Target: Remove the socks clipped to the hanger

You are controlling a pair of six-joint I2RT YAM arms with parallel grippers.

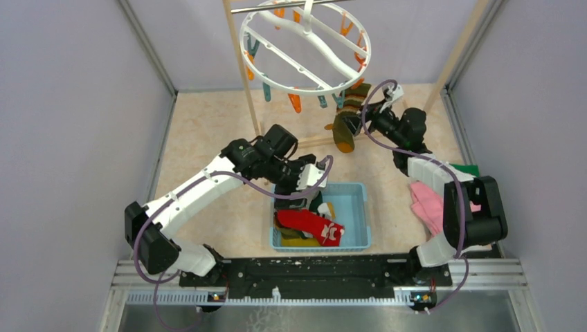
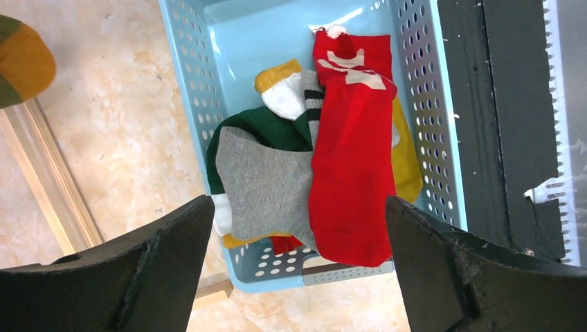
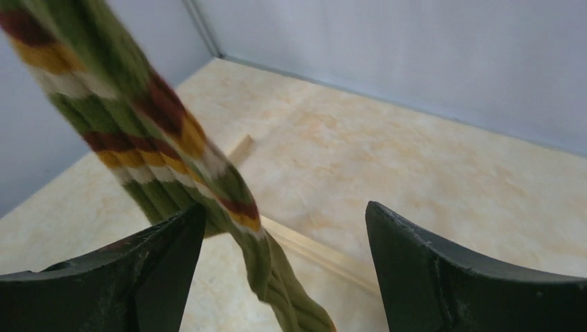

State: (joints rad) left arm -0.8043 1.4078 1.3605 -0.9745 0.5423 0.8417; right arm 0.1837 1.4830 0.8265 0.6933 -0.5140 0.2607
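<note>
The white ring hanger (image 1: pixel 304 48) hangs from the rod at the top, with orange and teal clips along its rim. One olive striped sock (image 1: pixel 348 116) (image 3: pixel 138 117) still dangles from it. My right gripper (image 1: pixel 367 114) (image 3: pixel 284 207) is open around this sock, which runs close to the left finger. My left gripper (image 1: pixel 310 181) (image 2: pixel 297 207) is open and holds nothing above the light blue basket (image 1: pixel 365 214) (image 2: pixel 187 76). In the basket lie a red sock (image 2: pixel 349 152), a grey sock (image 2: pixel 266 183), a dark green sock (image 2: pixel 259 131) and a mustard sock (image 2: pixel 408 166).
The wooden rack's posts (image 1: pixel 242 69) stand at the back, and its base bar (image 3: pixel 318 252) lies on the floor under the sock. A pink cloth (image 1: pixel 426 200) and a green cloth (image 1: pixel 469 168) lie at the right. Grey walls close in both sides.
</note>
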